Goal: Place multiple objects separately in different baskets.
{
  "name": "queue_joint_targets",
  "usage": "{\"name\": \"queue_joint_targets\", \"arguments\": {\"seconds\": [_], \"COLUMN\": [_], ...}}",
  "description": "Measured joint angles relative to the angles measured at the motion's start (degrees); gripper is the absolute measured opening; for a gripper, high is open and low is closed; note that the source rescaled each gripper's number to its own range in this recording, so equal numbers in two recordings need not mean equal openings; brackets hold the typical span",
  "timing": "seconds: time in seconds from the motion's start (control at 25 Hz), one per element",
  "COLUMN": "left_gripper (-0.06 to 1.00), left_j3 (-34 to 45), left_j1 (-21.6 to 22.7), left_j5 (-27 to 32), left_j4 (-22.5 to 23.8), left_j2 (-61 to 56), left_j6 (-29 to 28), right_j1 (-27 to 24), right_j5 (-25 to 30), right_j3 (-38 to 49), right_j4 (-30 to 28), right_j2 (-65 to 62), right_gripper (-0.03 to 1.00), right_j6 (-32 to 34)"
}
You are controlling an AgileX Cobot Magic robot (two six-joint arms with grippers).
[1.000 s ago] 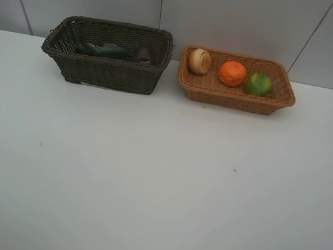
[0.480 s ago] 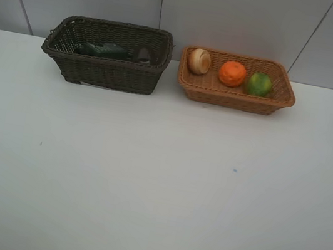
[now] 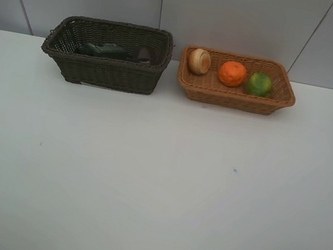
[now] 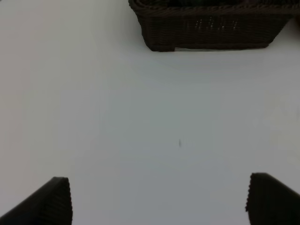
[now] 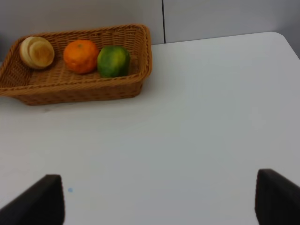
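Orange (image 5: 81,56) in tan basket (image 5: 93,89); right pincer (image 5: 159,201) well apart

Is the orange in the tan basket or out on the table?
In. The orange sits inside the tan basket, between a beige round item and a green fruit.

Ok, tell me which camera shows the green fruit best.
The right wrist view: the green fruit is largest there, lying against the orange in the tan basket. The exterior high view shows it smaller. The left wrist view misses it.
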Motion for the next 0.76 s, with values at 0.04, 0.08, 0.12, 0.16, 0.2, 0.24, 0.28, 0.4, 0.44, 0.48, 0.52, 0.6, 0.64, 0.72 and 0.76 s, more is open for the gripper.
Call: {"name": "queue_joint_targets", "arguments": {"seconds": [0.04,0.08,0.12,0.16,0.2,0.24,0.28,0.4,0.44,0.48,0.52,0.6,0.64,0.72,0.76], "left_gripper": [1.00,1.00,1.00,1.00,1.00,1.00,1.00,1.00,1.00,1.00,1.00,1.00,1.00,1.00,1.00], "left_j3": [0.0,0.0,0.0,0.0,0.0,0.0,0.0,0.0,0.0,0.0,0.0,0.0,0.0,0.0,0.0], "left_j1": [0.0,0.0,0.0,0.0,0.0,0.0,0.0,0.0,0.0,0.0,0.0,0.0,0.0,0.0,0.0], "left_j5": [0.0,0.0,0.0,0.0,0.0,0.0,0.0,0.0,0.0,0.0,0.0,0.0,0.0,0.0,0.0], "left_j4": [0.0,0.0,0.0,0.0,0.0,0.0,0.0,0.0,0.0,0.0,0.0,0.0,0.0,0.0,0.0], "left_j2": [0.0,0.0,0.0,0.0,0.0,0.0,0.0,0.0,0.0,0.0,0.0,0.0,0.0,0.0,0.0], "left_j6": [0.0,0.0,0.0,0.0,0.0,0.0,0.0,0.0,0.0,0.0,0.0,0.0,0.0,0.0,0.0], "right_j1": [0.0,0.0,0.0,0.0,0.0,0.0,0.0,0.0,0.0,0.0,0.0,0.0,0.0,0.0,0.0], "right_j5": [0.0,0.0,0.0,0.0,0.0,0.0,0.0,0.0,0.0,0.0,0.0,0.0,0.0,0.0,0.0], "right_j3": [0.0,0.0,0.0,0.0,0.0,0.0,0.0,0.0,0.0,0.0,0.0,0.0,0.0,0.0,0.0], "right_j4": [0.0,0.0,0.0,0.0,0.0,0.0,0.0,0.0,0.0,0.0,0.0,0.0,0.0,0.0,0.0], "right_j2": [0.0,0.0,0.0,0.0,0.0,0.0,0.0,0.0,0.0,0.0,0.0,0.0,0.0,0.0,0.0], "right_gripper": [0.76,0.76,0.76,0.76,0.76,0.76,0.76,0.76,0.76,0.76,0.76,0.76,0.76,0.76,0.76], "right_j6": [0.0,0.0,0.0,0.0,0.0,0.0,0.0,0.0,0.0,0.0,0.0,0.0,0.0,0.0,0.0]}}
